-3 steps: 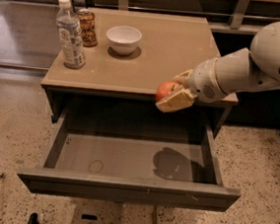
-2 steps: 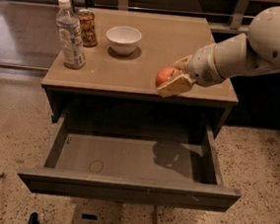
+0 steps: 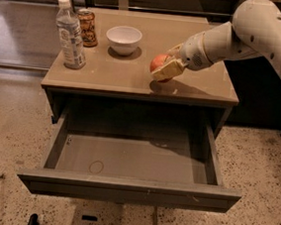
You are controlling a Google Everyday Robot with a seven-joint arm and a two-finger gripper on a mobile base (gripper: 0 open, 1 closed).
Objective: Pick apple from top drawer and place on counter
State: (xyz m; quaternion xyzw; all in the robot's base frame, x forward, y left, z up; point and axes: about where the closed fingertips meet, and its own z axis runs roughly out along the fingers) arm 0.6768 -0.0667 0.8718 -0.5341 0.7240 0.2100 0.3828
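The apple (image 3: pixel 157 62), small, round and red-orange, sits in the grip of the robot's gripper (image 3: pixel 166 64), low over the right half of the counter (image 3: pixel 134 76). The gripper's 2 tan fingers (image 3: pixel 168 70) are clamped on the apple, 1 across its near side and 1 behind it. A dark shadow lies on the tan surface directly under and to the right of the fruit. Whether the apple's underside touches the counter cannot be told.

The white arm (image 3: pixel 247 32) reaches in from the upper right, angled down toward the middle of the tabletop.

Below the counter, the top drawer (image 3: pixel 128 189) is pulled fully open toward the viewer. Its grey-brown floor holds nothing except a faint ring mark (image 3: pixel 96 167) near the front left.

3 other items stand on the counter's back left part. A clear plastic water bottle (image 3: pixel 71 35) with a white cap stands upright near the left edge. Just behind it, to its right, stands a brown can (image 3: pixel 86 28). A white bowl (image 3: pixel 123 39) sits to the right of the can, well apart from the apple.

The cabinet stands on a speckled floor (image 3: pixel 10 122).
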